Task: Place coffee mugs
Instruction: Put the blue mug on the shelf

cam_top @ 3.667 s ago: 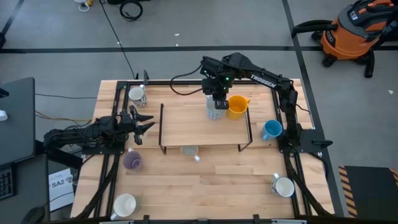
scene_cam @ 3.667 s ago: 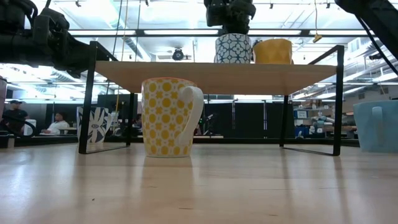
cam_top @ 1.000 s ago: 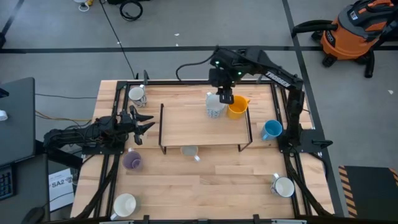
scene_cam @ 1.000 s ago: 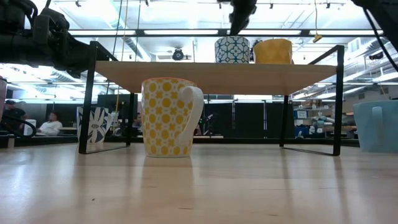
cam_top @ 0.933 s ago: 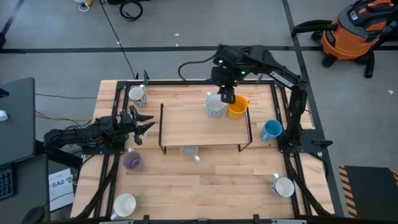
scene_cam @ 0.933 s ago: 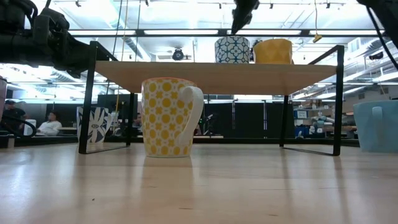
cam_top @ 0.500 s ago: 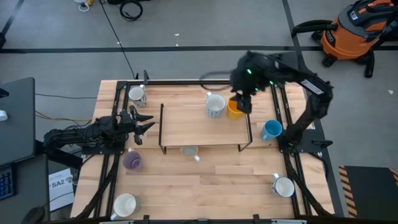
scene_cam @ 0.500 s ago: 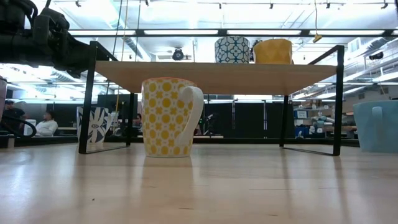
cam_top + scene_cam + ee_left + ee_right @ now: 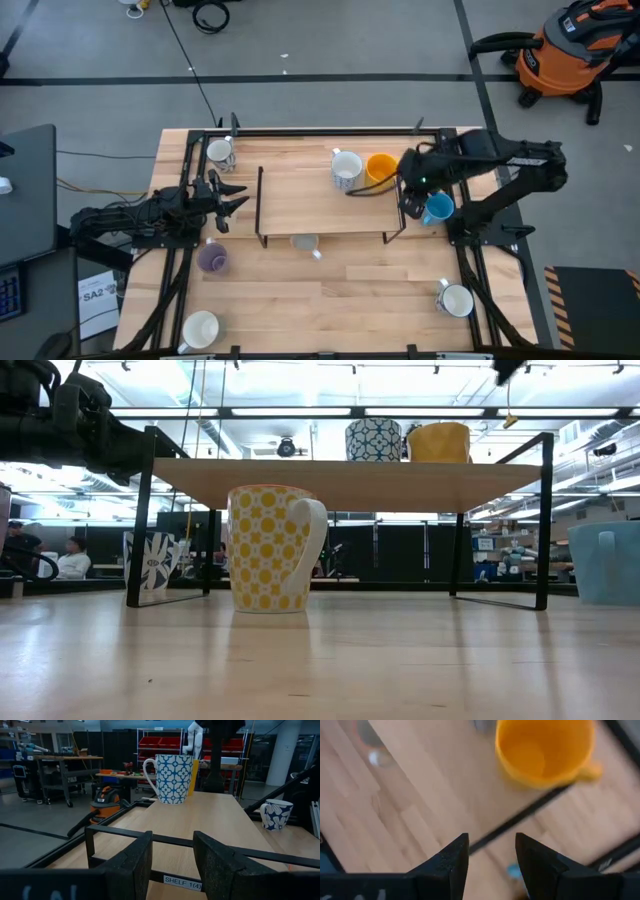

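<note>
Two coffee mugs stand on the wooden shelf [image 9: 300, 195]: a white mug with a blue pattern [image 9: 346, 169] and an orange-yellow mug [image 9: 380, 168] to its right. My right gripper [image 9: 411, 201] hovers open and empty over the shelf's right end, next to a bright blue mug [image 9: 437, 208] on the table. In the right wrist view the orange-yellow mug [image 9: 545, 750] lies ahead of the gripper [image 9: 492, 855]. My left gripper [image 9: 226, 195] waits open at the shelf's left end. A yellow-dotted mug [image 9: 272, 547] stands on the table under the shelf.
More mugs stand on the table: a floral white one [image 9: 219, 152] far left, a purple one [image 9: 212, 258] near the left arm, and white ones at the near left [image 9: 200, 328] and near right [image 9: 457, 300]. The shelf's black frame [image 9: 403, 215] rises beside my right gripper.
My right gripper has swung away from the patterned mug on the shelf, toward the table's right and near edges, rising a little and rolling about its own line. It has opened. Both mugs on the shelf have kept their places.
</note>
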You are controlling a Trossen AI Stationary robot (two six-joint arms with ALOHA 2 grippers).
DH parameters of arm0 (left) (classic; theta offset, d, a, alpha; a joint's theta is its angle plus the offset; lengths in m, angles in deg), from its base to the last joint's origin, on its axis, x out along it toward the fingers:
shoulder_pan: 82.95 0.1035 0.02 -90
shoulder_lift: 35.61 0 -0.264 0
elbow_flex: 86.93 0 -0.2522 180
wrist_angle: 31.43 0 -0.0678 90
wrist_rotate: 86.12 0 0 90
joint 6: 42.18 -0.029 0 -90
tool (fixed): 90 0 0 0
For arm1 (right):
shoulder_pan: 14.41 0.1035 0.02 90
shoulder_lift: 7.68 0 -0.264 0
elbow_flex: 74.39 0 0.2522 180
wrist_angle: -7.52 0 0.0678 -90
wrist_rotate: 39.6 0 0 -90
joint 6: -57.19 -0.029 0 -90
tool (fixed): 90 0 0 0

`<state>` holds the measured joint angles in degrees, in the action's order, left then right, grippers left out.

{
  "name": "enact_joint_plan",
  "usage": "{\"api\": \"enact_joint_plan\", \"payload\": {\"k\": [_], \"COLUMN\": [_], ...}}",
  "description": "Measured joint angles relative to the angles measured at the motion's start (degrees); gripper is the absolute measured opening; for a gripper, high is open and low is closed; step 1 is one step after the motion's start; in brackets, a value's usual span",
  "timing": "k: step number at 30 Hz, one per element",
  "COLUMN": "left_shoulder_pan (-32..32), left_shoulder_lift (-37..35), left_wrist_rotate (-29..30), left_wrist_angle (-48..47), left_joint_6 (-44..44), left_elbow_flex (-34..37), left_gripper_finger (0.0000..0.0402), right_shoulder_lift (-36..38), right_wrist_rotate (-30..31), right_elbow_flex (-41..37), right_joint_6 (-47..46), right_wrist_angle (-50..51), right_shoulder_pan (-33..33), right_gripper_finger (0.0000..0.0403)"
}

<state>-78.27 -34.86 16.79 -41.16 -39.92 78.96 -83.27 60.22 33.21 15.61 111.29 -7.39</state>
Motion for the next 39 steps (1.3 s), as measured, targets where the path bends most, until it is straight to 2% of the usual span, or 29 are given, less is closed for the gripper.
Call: {"api": "enact_joint_plan", "payload": {"k": [14, 39], "left_shoulder_pan": [0.0, 0.0], "left_shoulder_lift": [0.0, 0.0], "left_wrist_rotate": [0.0, 0.0], "left_wrist_angle": [0.0, 0.0], "left_joint_6": [0.0, 0.0], "left_elbow_flex": [0.0, 0.0], "left_gripper_finger": [0.0149, 0.0149], "right_shoulder_lift": [8.0, 8.6], "right_wrist_rotate": [-0.9, 2.6], "right_elbow_flex": [-22.4, -42.9], "right_joint_6": [-18.5, -24.9], "right_wrist_angle": [0.0, -6.6], "right_shoulder_pan": [4.2, 4.2], "right_gripper_finger": [0.0168, 0.0168]}}
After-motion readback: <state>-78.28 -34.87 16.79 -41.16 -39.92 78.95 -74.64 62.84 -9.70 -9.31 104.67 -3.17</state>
